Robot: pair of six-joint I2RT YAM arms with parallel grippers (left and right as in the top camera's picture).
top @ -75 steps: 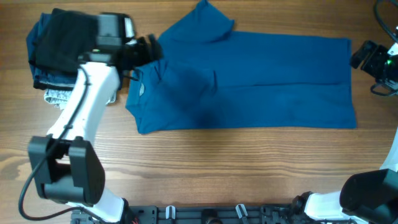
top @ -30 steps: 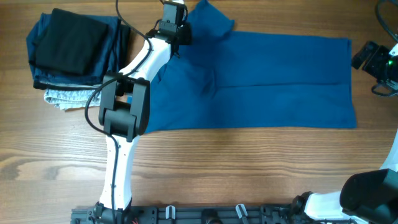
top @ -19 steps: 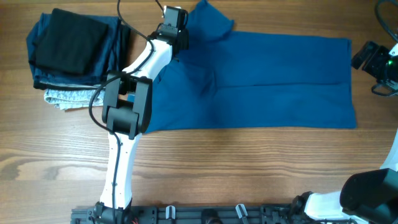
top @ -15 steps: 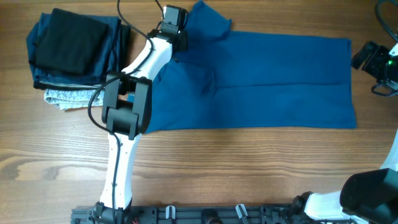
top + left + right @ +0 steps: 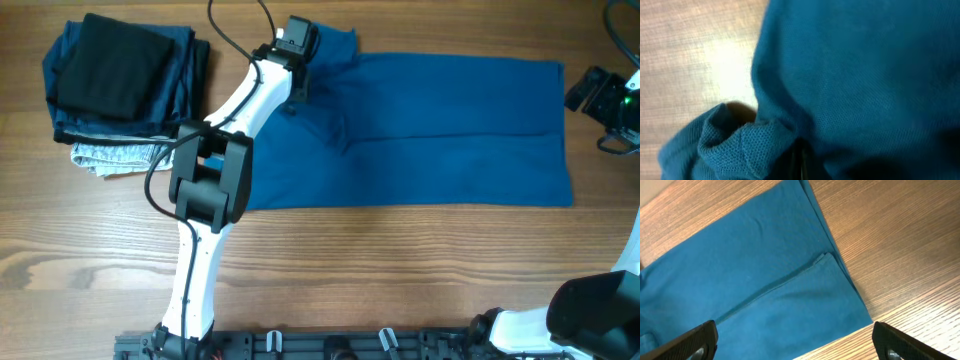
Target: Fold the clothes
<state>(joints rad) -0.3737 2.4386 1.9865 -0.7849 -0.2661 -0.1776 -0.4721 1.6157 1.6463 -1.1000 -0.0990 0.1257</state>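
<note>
Overhead: left hand [image 5: 297, 40] on the sleeve [image 5: 335, 45] of the blue T-shirt [image 5: 450, 130]

The T-shirt lies partly folded on the far part of the tabletop [image 5: 400, 270], neck end to the left. The left hand is low on the far sleeve, probably to turn it inward. Its wrist view shows cloth gathered at the fingers, which are shut on it. The right hand [image 5: 588, 92] hangs wide open and empty just beside the hem. Folded garments [image 5: 120, 80] lie apart at the left.

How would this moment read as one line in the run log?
left gripper: shut on T-shirt sleeve | right gripper: open, empty, beside hem | T-shirt: partly folded on table
</note>
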